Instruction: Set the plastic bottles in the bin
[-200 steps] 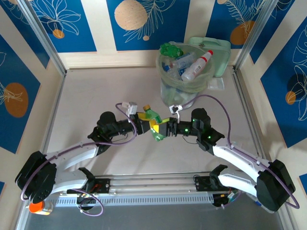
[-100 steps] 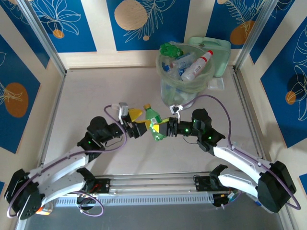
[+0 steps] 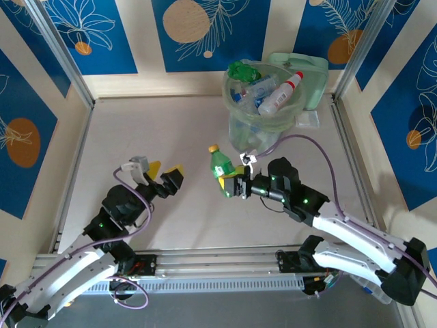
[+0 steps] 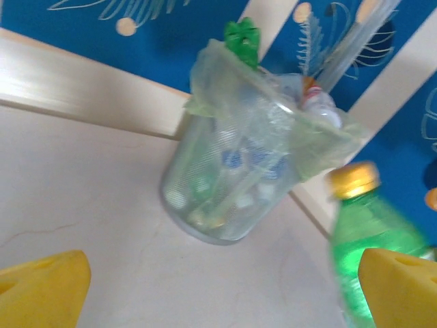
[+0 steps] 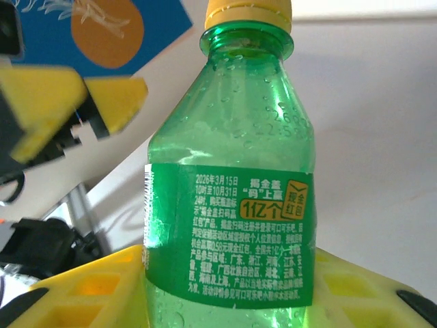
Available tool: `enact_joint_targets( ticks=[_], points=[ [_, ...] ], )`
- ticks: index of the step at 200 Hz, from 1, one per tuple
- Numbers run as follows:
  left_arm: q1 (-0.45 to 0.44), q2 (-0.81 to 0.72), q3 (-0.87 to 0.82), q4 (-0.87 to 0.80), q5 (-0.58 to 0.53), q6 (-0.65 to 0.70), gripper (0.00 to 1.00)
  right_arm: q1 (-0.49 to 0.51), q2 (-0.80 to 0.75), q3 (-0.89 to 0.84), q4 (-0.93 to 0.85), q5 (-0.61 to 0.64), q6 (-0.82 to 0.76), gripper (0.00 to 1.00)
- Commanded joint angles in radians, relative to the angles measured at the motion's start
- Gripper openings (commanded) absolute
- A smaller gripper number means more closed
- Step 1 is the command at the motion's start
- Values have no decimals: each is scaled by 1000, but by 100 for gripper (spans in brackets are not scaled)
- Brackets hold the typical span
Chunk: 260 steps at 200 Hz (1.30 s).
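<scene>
A green plastic bottle (image 3: 220, 166) with a yellow cap stands upright over mid-table, and my right gripper (image 3: 231, 186) is shut on its lower body. In the right wrist view the bottle (image 5: 239, 205) sits between the yellow pads (image 5: 89, 287). My left gripper (image 3: 166, 172) is open and empty, a hand's width left of the bottle. Its yellow fingertips (image 4: 41, 280) frame the bin (image 4: 232, 171), with the bottle (image 4: 372, 232) at the right. The bin (image 3: 246, 133), round, pale green and bag-lined, stands behind the bottle and holds several bottles, among them a white one with a red cap (image 3: 280, 96).
A flat pale-green lid (image 3: 311, 75) leans behind the bin, with a small clear box (image 3: 308, 119) at its right. Metal frame posts and blue-patterned walls close in the table on three sides. The arms' base rail (image 3: 218, 263) runs along the near edge.
My left gripper has opened, let go of the green bottle and drawn back to the left and nearer. The right gripper has kept the bottle and raised it more upright.
</scene>
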Motion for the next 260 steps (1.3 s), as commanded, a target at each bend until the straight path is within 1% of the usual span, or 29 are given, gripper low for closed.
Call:
enact_joint_targets(
  ticks=[1, 22, 29, 38, 48, 67, 81, 103, 112, 145, 182, 193, 209, 232, 260],
  points=[
    [-9, -9, -14, -43, -98, -14, 100, 13, -62, 118, -133, 254, -78, 37],
    [-8, -1, -11, -44, -84, -22, 100, -2, -48, 254, -203, 395, -97, 39],
    [-9, 0, -11, -43, -78, -27, 100, -23, -27, 306, -224, 434, -100, 39],
    [-9, 0, -13, -40, -73, -30, 100, -66, 9, 382, -260, 453, -101, 39],
    [-9, 0, -13, -42, -71, -31, 100, -132, 61, 467, -306, 455, -88, 39],
    [-9, -8, -14, -44, -69, -31, 100, -265, 167, 608, -383, 420, -65, 39],
    [-9, -14, -13, -50, -70, -34, 100, -349, 243, 690, -413, 371, -59, 39],
    [-9, -18, -13, -54, -72, -35, 100, -430, 383, 838, -497, 327, -45, 39],
    [-9, -15, -11, -56, -73, -35, 100, -448, 436, 893, -527, 350, -8, 39],
    [-9, 1, -8, -50, -63, -37, 100, -468, 615, 1084, -645, 390, 179, 36],
    [-9, 11, -7, -52, -69, -37, 100, -466, 724, 1153, -672, 373, 373, 35],
    [-9, 10, -7, -53, -70, -38, 100, -463, 771, 1204, -711, 367, 427, 35],
    [-9, 9, -7, -53, -72, -36, 100, -446, 844, 1288, -754, 357, 456, 35],
    [-9, 9, -7, -55, -81, -33, 100, -421, 930, 1410, -838, 401, 502, 35],
    [-8, 8, -6, -56, -86, -32, 100, -398, 1027, 1543, -1018, 491, 627, 36]
  ],
)
